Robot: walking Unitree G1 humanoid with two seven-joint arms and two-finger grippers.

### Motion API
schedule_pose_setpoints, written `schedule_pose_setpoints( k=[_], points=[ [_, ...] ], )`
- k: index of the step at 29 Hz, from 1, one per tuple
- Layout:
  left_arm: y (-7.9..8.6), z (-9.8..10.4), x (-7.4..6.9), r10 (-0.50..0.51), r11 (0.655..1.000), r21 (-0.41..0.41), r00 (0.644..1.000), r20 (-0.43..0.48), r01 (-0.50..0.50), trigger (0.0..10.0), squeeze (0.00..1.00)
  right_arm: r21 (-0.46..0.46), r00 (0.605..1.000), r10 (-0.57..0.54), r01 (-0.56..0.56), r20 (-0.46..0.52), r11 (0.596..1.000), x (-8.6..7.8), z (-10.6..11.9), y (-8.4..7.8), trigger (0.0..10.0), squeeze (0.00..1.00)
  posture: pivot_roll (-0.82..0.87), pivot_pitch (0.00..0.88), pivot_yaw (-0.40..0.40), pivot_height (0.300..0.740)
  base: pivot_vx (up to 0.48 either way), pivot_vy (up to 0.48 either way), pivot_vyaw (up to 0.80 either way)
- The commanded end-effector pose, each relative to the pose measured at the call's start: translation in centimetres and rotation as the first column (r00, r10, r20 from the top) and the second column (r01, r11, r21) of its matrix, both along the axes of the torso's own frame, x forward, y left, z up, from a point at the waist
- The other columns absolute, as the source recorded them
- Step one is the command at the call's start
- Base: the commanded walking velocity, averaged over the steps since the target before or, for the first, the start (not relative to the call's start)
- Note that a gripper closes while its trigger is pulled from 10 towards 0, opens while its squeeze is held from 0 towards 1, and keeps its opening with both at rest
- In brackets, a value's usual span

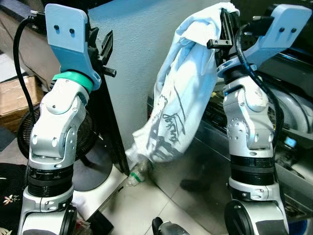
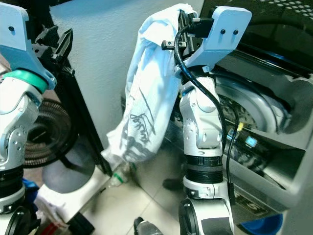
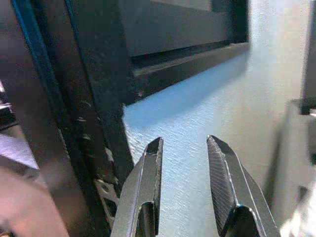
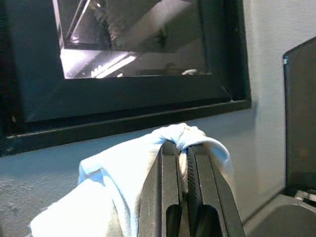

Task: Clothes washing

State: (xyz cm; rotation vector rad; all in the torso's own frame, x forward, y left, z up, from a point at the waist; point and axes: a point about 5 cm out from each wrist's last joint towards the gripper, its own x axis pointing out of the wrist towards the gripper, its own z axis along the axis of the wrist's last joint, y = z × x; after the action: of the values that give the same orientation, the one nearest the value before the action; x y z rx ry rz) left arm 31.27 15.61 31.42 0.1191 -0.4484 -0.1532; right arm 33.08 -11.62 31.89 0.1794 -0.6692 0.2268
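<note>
One white shirt (image 1: 178,93) dangles at twelve o'clock beside the washing machine (image 2: 264,112), pinched high by the raised right gripper (image 4: 183,163). Left gripper (image 3: 183,148), raised at ten o'clock, fingers spread, holding nothing.

The washing machine (image 2: 264,112) stood at the right, against the wall (image 1: 142,44). Left of the washing machine, the right hand (image 1: 226,22) was raised, with the shirt (image 1: 178,98) hanging beneath it. Further left of the machine, the left hand (image 1: 103,46) was raised before a fan (image 1: 83,132) on the floor (image 1: 146,205).
</note>
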Motion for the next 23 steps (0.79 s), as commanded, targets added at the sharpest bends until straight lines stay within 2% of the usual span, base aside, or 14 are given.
schedule_pose_setpoints(
  k=[1,23],
  points=[
    [-0.17,-0.24,0.10,-0.005,1.000,0.009,1.000,-0.015,0.005,10.0,0.00,0.022,1.000,-0.013,0.013,0.024,1.000,-0.18,0.52,-0.43,10.0,0.00,0.06,0.000,0.057,0.740,0.000,0.000,-0.80],
    [-0.21,-0.27,0.13,-0.007,1.000,0.009,1.000,-0.015,0.007,10.0,0.00,0.027,1.000,-0.004,0.004,0.025,1.000,-0.11,0.48,-0.24,10.0,0.00,0.06,0.000,0.058,0.740,0.000,0.000,-0.80]
  ],
)
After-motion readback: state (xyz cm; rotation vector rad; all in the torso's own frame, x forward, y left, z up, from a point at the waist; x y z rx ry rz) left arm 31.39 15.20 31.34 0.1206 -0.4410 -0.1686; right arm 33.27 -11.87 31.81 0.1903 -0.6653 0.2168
